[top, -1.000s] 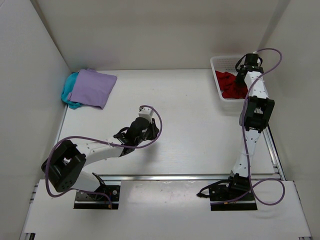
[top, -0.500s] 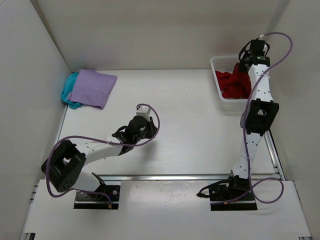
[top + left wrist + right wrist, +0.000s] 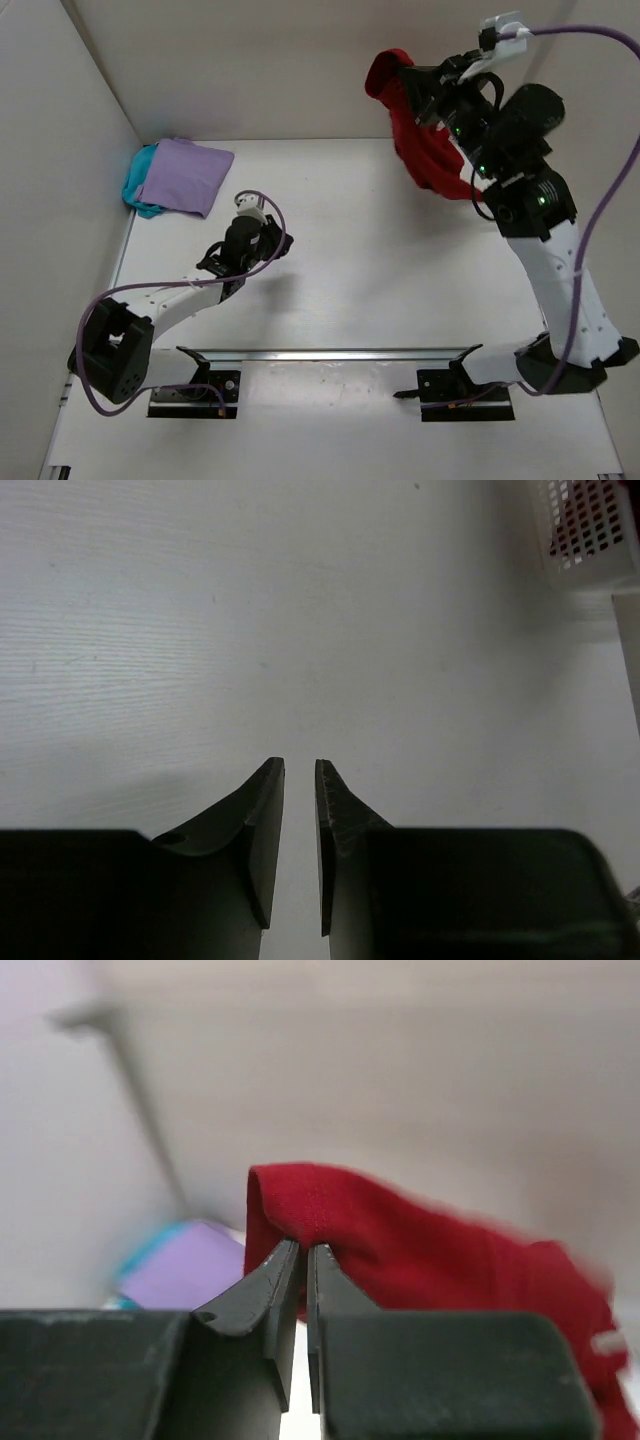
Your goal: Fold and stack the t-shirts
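Right gripper (image 3: 298, 1246): jaws are pressing together on a fold of the red t-shirt (image 3: 428, 150), pinching one edge of the cloth. Red t-shirt: is hanging in the air at the far right of the scene, bunched and trailing down from the pinch, above the far right part of the table (image 3: 380, 270). Left gripper (image 3: 299, 766): is hovering low over bare table at left centre, fingers narrowly parted and pinching nothing. Lavender t-shirt (image 3: 185, 175): is lying folded in the far left corner, resting on the teal t-shirt (image 3: 137, 192), whose edge is peeking out on the left. White mesh basket (image 3: 590, 525): is showing at the far right in the left wrist view; from above, the hanging cloth and arm are hiding it. Step in hand, as judged: bringing the red garment over to open table for spreading, with two of three shirts appearing done. Handling note: the single pinch is leaving the cloth crumpled, so lowering it slowly while dragging toward the near side should be helping it lay out flat; the left gripper is looking well placed to be taking a second edge before any fold.
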Robot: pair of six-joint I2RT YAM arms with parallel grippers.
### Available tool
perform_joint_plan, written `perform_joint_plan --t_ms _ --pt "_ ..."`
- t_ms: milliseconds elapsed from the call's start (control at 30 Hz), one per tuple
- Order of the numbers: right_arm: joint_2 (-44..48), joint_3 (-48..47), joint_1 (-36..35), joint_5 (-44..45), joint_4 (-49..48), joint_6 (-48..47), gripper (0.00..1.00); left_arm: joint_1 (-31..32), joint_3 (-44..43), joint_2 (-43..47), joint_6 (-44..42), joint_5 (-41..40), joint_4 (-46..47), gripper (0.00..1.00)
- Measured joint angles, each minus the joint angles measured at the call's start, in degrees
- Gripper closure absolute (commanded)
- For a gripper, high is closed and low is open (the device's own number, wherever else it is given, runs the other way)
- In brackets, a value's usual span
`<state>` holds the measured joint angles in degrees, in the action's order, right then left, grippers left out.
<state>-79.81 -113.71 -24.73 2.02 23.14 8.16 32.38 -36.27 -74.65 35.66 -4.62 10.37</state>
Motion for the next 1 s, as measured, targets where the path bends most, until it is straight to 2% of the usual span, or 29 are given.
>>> perform_joint_plan --t_ms 133,200,300,400,500,600,700,767,900,1000 --pt "5.35 0.90 -12.15 2.01 -6.93 -5.25 1.00 -3.89 1.33 2.73 1.07 1.31 -0.24 0.69" --pt "5.66 -0.52 -14.34 1.70 -8.04 -6.36 1.00 -6.12 2.19 4.55 1.51 2.12 -0.50 0.69" --pt "5.38 -1.25 -13.88 -0.17 -9.55 -6.27 1.00 -9.16 3.41 8.02 1.92 2.78 -1.18 0.68" --pt "5.57 2.40 -8.98 -5.38 -11.91 -2.99 1.00 -11.50 4.26 11.13 2.16 2.78 -1.31 0.67" --pt "6.36 11.39 1.40 -13.64 -16.41 3.50 1.00 -11.78 4.96 13.38 2.08 2.38 -1.36 0.66" --pt "5.66 23.23 11.32 -21.79 -21.90 11.28 1.00 -9.99 4.94 12.57 1.49 1.64 -1.40 0.66" --pt "1.01 31.01 16.74 -26.60 -23.82 15.98 1.00 -7.69 4.61 8.55 0.72 1.01 -1.86 0.67" --pt "-4.68 31.56 18.60 -28.46 -23.28 17.18 1.00 -6.73 4.57 5.57 0.35 0.92 -3.04 0.66" --pt "-18.93 21.68 19.93 -29.99 -17.11 17.51 1.00 -5.07 4.59 2.49 -0.20 0.22 -4.68 0.63" --pt "-22.01 19.12 19.54 -28.96 -14.23 16.70 1.00 -4.00 4.59 1.95 -0.70 -0.55 -4.98 0.60"
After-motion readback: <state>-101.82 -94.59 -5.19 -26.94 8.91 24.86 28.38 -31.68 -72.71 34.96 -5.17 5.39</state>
